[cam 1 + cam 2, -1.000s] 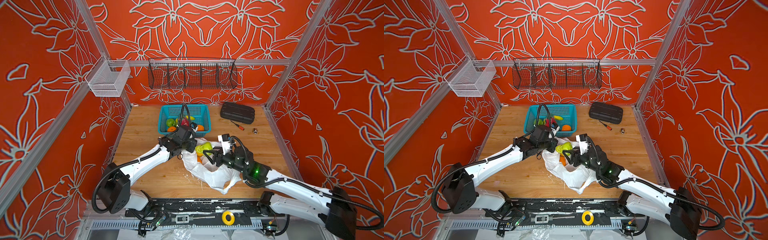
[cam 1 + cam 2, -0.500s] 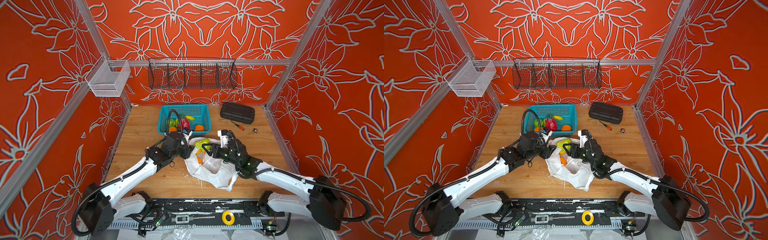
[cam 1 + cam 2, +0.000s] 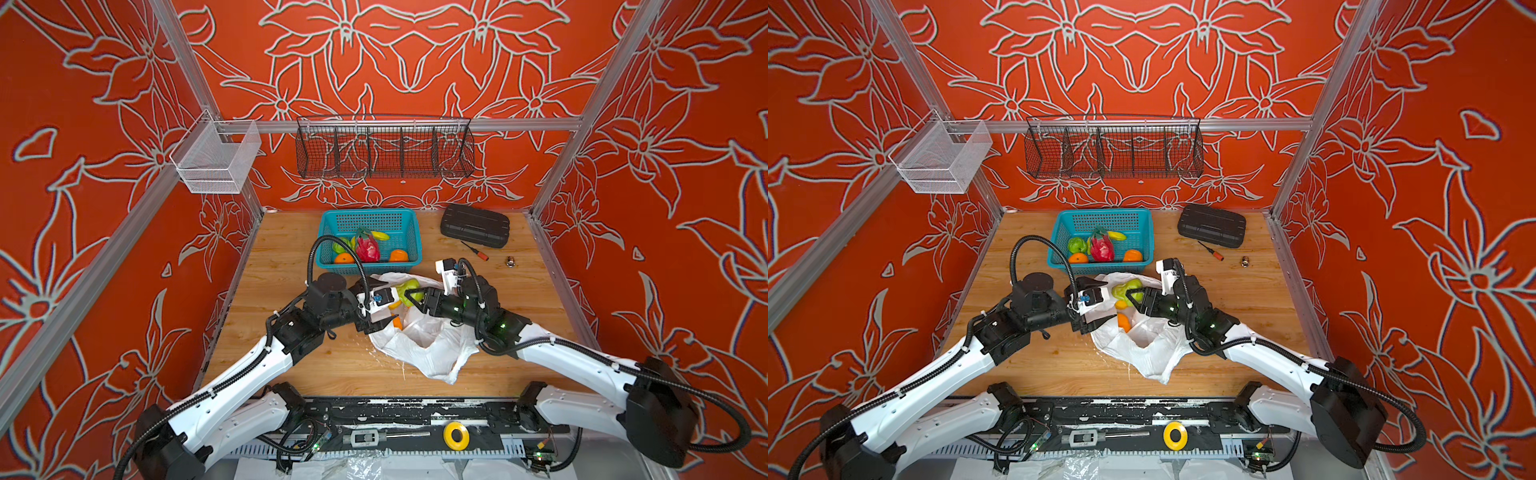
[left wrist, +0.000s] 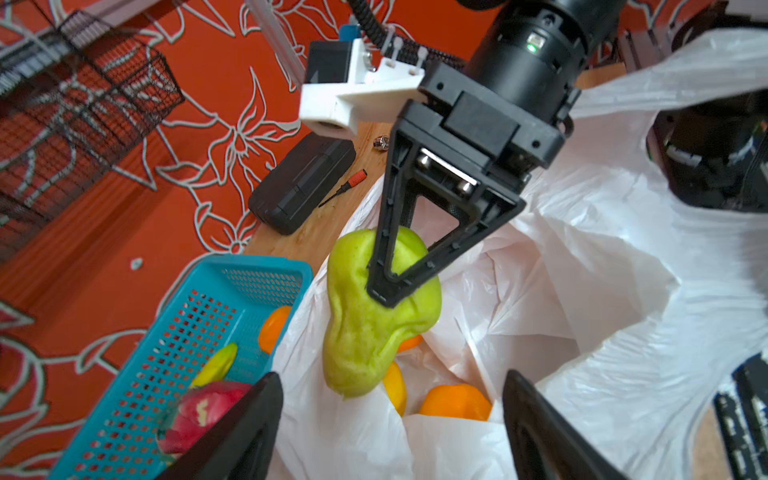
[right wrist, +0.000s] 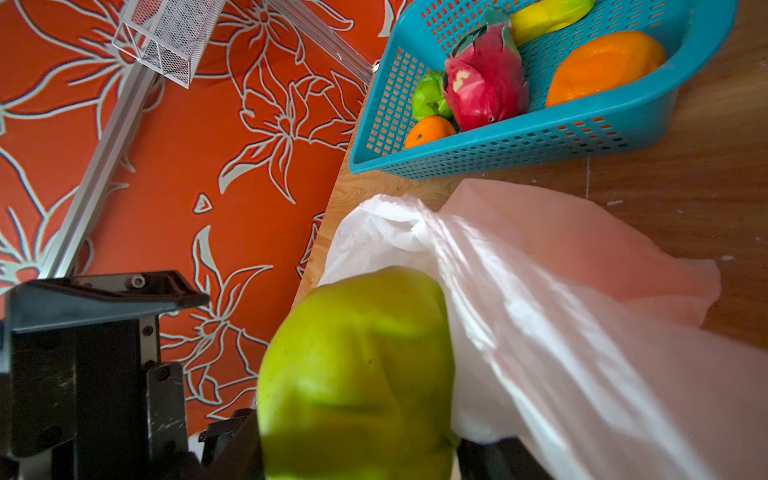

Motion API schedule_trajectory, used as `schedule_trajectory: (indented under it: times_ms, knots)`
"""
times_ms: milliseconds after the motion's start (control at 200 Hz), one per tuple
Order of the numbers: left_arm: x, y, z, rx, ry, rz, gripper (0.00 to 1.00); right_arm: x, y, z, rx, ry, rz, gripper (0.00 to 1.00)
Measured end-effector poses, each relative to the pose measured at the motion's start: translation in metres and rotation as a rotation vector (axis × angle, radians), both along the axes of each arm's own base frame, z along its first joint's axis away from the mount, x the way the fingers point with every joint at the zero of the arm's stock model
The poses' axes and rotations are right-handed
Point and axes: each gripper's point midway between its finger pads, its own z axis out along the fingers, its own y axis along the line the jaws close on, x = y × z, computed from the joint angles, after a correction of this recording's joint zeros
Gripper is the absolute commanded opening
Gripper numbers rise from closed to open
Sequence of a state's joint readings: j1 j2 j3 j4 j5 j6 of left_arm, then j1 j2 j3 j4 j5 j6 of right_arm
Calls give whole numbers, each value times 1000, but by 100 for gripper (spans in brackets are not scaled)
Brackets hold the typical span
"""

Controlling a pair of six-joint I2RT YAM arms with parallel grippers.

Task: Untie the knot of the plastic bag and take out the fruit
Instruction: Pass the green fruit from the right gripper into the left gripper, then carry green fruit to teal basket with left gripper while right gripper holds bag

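Right pincer (image 4: 384, 291) is clenched on the bumpy green fruit (image 4: 374, 332). One finger (image 4: 386, 232) lies across the fruit's upper side, and the opposite finger is hidden behind it. In both top views the fruit hangs over the mouth of the plastic bag (image 3: 424, 345), on the robot side of the teal basket (image 3: 374, 266) and clear of its front wall.

Left pincer (image 3: 1109, 301) is released, fingers (image 4: 249, 424) spread wide with nothing gripped. It sits at the bag's mouth, toward the robot from the basket's front-left corner. I can't tell whether its lower finger touches the plastic.

The bag lies crumpled on the bench (image 3: 291, 249) with its mouth gaping toward the basket. It is just beside the basket's front wall; the right wrist view shows a strip of bare wood between them. An orange (image 4: 455, 401) and a yellow fruit (image 4: 395, 390) sit inside the bag, under the hanging green fruit.

In the basket:
- a dragon fruit (image 3: 368, 248) in the middle
- a small green fruit (image 3: 1076, 245) to its left
- two oranges (image 3: 344, 258) against the front wall
- a banana (image 3: 380, 236) behind the dragon fruit

The black case (image 3: 475, 226) and screwdriver (image 3: 473, 250) lie right of the basket, well apart from the bag.
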State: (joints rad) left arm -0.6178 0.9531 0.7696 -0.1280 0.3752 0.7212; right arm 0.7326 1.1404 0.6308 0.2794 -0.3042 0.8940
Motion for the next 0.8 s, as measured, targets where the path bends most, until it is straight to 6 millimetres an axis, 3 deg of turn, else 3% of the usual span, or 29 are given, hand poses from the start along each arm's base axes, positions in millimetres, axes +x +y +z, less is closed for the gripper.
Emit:
schedule_trajectory:
  times_ms: [410, 656, 741, 796]
  knots:
    - [23, -35, -25, 191, -111, -140, 82, -10, 9, 10, 36, 12, 74, 46]
    - [29, -38, -29, 212, -143, -137, 62, -12, 10, 11, 48, 27, 83, 46]
    - [30, -39, -28, 212, -149, -132, 57, -12, 10, 12, 51, 27, 85, 52]
    - [31, -38, -28, 214, -151, -126, 56, -12, 10, 12, 52, 27, 87, 64]
